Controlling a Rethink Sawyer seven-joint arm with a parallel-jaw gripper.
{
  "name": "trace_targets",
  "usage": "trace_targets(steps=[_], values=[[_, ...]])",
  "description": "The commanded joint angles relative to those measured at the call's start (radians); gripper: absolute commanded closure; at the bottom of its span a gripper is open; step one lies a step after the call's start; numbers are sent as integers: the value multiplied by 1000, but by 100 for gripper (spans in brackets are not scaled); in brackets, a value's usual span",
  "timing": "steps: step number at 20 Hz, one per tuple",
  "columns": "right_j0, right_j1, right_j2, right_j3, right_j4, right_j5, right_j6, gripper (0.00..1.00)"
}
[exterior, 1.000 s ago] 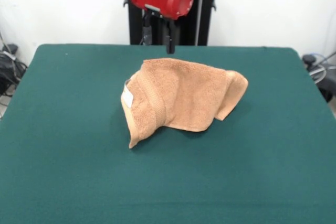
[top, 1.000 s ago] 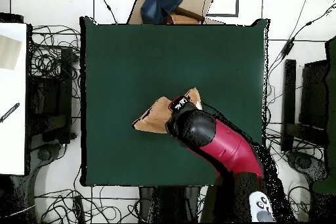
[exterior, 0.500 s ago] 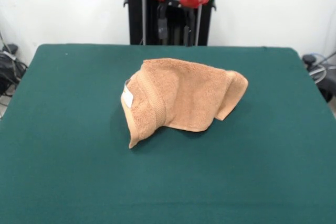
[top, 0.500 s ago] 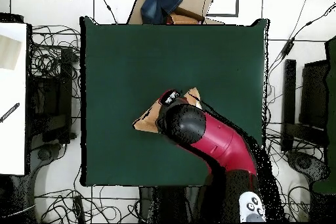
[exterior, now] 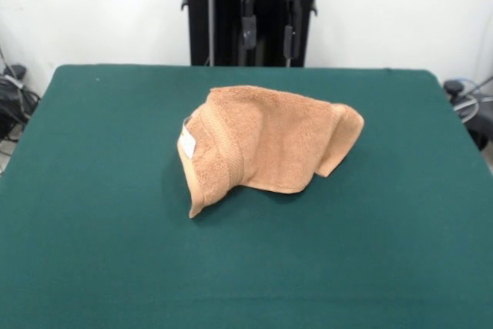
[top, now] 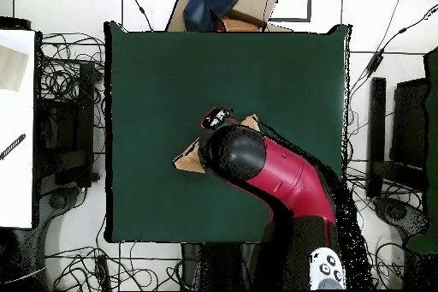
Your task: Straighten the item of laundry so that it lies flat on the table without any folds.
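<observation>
Front view: crumpled terry towel (exterior: 262, 144)

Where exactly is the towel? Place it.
Front view: the towel lies crumpled near the table centre, below the open tool raised clear of it.

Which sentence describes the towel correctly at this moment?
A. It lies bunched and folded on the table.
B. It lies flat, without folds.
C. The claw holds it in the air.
A: the towel sits humped and folded on the table, with the open claw above, not touching it.
</observation>
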Motion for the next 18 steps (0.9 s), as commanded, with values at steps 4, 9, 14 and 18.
trace_targets(steps=[4, 9, 14, 18], values=[[-14, 128, 50, -18, -34, -47, 116, 0], [-11, 115, 56, 8, -44, -70, 101, 0], [-22, 101, 65, 28, -43, -82, 88, 0], [-27, 89, 73, 44, -43, -83, 80, 0]])
